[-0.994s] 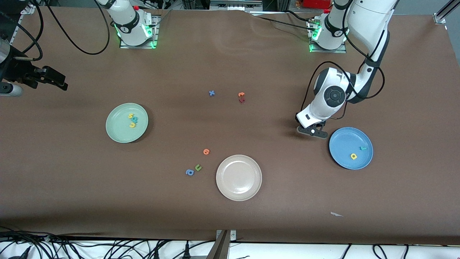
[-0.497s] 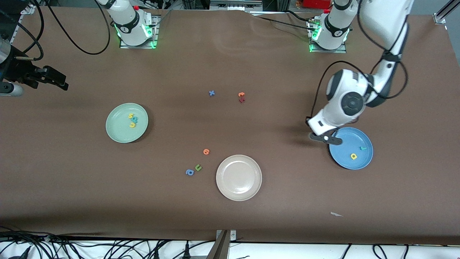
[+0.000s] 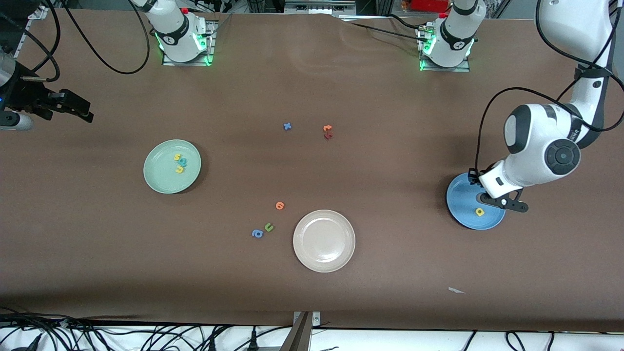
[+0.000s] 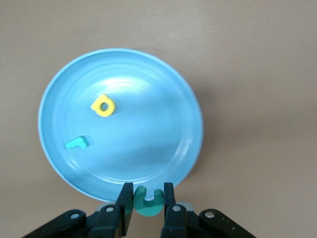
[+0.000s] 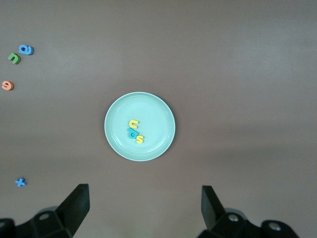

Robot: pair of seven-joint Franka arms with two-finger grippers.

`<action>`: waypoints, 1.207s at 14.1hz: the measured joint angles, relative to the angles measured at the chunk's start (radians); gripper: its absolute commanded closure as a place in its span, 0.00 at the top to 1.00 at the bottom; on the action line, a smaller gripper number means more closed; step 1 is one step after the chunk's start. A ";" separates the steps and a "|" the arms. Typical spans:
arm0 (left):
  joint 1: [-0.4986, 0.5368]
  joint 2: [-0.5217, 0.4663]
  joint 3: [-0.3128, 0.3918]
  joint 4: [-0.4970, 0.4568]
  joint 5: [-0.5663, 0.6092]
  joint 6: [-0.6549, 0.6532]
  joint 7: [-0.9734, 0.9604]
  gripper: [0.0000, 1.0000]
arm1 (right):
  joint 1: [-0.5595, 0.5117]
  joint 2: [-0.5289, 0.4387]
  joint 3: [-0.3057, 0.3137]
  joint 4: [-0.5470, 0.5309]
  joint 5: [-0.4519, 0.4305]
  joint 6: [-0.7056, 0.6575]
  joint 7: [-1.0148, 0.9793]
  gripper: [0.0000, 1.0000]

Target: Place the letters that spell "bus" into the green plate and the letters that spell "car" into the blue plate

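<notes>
My left gripper [image 3: 504, 204] hangs over the blue plate [image 3: 460, 202], opening around the teal c [image 4: 148, 201], which sits between its fingers near the plate's rim [image 4: 148, 124]. In that plate lie the yellow a [image 3: 479, 211] [image 4: 103, 105] and the teal r [image 4: 77, 143]; the gripper hides the r in the front view. The green plate [image 3: 161, 178] [image 5: 153, 109] holds the yellow s [image 3: 177, 157], the teal b [image 3: 183, 162] and the yellow u [image 3: 179, 169]. My right gripper [image 3: 73, 109] [image 5: 143, 208] waits open and empty at the right arm's end of the table.
A cream-white plate [image 3: 323, 240] stands near the front camera at mid-table. Beside it lie a blue a [image 3: 257, 234], a green u [image 3: 268, 227] and an orange letter [image 3: 280, 205]. Farther back are a blue x [image 3: 287, 126] and two small orange and red letters [image 3: 327, 128].
My left arm has swung from beside the blue plate to over it, toward its own end of the table, carrying the teal c. The right arm has not moved.
</notes>
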 measured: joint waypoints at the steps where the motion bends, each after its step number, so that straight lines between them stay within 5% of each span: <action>1: 0.009 0.010 0.001 0.015 0.001 0.006 0.007 1.00 | 0.000 0.000 -0.001 0.000 0.000 0.000 0.000 1.00; 8: 0.039 -0.009 0.002 0.160 0.001 -0.130 0.003 1.00 | 0.000 0.002 -0.002 0.000 0.000 0.003 0.000 1.00; 14: 0.018 -0.268 0.002 0.180 0.001 -0.432 -0.108 1.00 | 0.000 0.003 -0.003 0.001 0.000 0.015 0.000 1.00; 17: 0.015 -0.364 0.003 0.193 0.001 -0.463 -0.125 1.00 | 0.000 0.003 -0.003 0.001 0.000 0.018 0.000 1.00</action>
